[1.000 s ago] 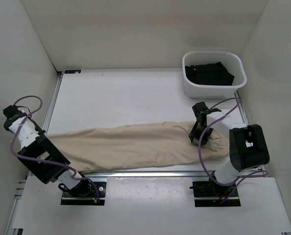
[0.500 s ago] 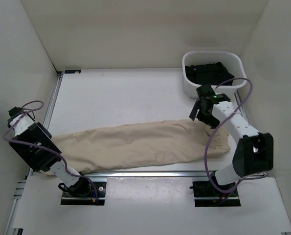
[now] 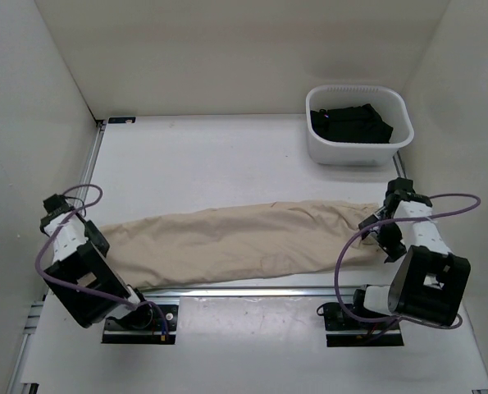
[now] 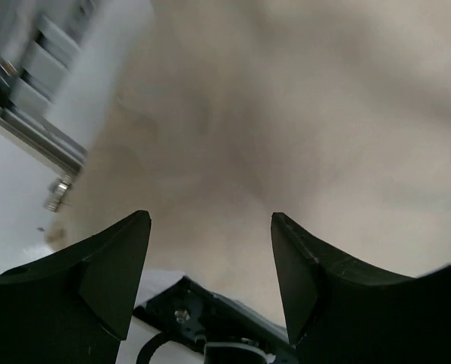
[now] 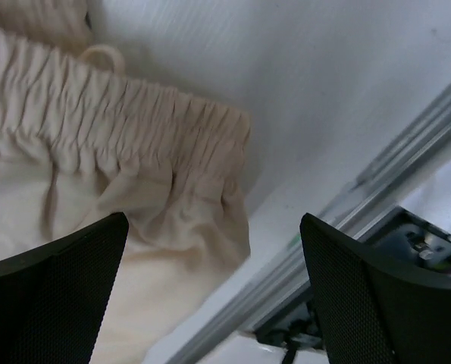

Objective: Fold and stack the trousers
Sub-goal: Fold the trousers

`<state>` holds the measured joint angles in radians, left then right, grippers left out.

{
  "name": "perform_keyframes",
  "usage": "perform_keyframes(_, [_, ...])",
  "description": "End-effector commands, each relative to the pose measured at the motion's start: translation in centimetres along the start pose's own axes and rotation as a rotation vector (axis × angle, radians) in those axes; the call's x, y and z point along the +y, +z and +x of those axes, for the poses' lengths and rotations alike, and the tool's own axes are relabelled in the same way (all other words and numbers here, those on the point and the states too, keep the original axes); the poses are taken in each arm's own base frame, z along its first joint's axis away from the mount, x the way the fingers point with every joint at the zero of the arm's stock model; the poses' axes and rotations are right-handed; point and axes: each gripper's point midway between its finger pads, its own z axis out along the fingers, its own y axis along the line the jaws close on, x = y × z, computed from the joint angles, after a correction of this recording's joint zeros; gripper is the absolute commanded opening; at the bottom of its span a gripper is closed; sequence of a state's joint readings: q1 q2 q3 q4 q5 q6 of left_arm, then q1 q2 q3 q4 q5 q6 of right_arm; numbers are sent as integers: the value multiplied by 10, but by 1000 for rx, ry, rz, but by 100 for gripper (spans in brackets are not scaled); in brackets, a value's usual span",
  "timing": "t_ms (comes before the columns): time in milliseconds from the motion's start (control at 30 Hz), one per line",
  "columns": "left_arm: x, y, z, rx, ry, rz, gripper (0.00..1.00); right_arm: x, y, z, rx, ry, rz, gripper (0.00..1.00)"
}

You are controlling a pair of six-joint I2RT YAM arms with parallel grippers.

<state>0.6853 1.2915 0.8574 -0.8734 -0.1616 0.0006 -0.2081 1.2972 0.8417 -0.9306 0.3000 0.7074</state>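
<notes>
Beige trousers (image 3: 235,242) lie flat on the table's (image 3: 186,156) near half, long axis running nine to three o'clock. Left gripper (image 4: 210,218) hangs spread and empty over the nine o'clock end. Right gripper (image 5: 214,220) hangs spread and empty over the elastic waistband (image 5: 134,114) at three.

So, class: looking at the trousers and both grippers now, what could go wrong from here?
1. Both the left gripper and right gripper stand open over the trousers, holding nothing; a pinch might catch only the top layer.
2. The gathered waistband lies close to the front rail, so a drag could snag it there.
</notes>
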Motion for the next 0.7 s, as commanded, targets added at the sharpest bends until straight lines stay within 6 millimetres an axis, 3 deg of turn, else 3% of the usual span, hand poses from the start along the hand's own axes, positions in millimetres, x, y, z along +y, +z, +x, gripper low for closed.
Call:
perform_keyframes(0, [6, 14, 20, 54, 25, -63, 76, 35, 15, -22, -37, 93, -173, 99])
perform_keyframes(33, [7, 23, 23, 55, 25, -75, 76, 46, 17, -36, -84, 103, -212, 99])
perform_keyframes(233, [6, 52, 27, 85, 66, -131, 76, 75, 48, -25, -25, 129, -318, 96])
perform_keyframes(267, [3, 54, 26, 85, 76, -129, 76, 76, 54, -19, 11, 136, -310, 84])
perform_keyframes(367, [-1, 60, 17, 82, 102, -141, 76, 67, 69, -3, 98, 155, -235, 60])
perform_keyframes(400, [-2, 64, 13, 80, 102, -141, 76, 67, 72, -1, 111, 165, -224, 39])
perform_keyframes(467, [-11, 65, 7, 66, 132, -132, 76, 60, 78, 0, 141, 192, -204, 20])
perform_keyframes(500, [-15, 66, 0, 49, 138, -128, 76, 56, 83, 3, 152, 201, -192, 1])
perform_keyframes(600, [-33, 63, -14, 18, 192, -110, 76, 40, 84, -7, 134, 267, -171, 0])
perform_keyframes(667, [-52, 58, -24, -15, 243, -80, 76, 26, 67, -20, 45, 286, -147, 0])
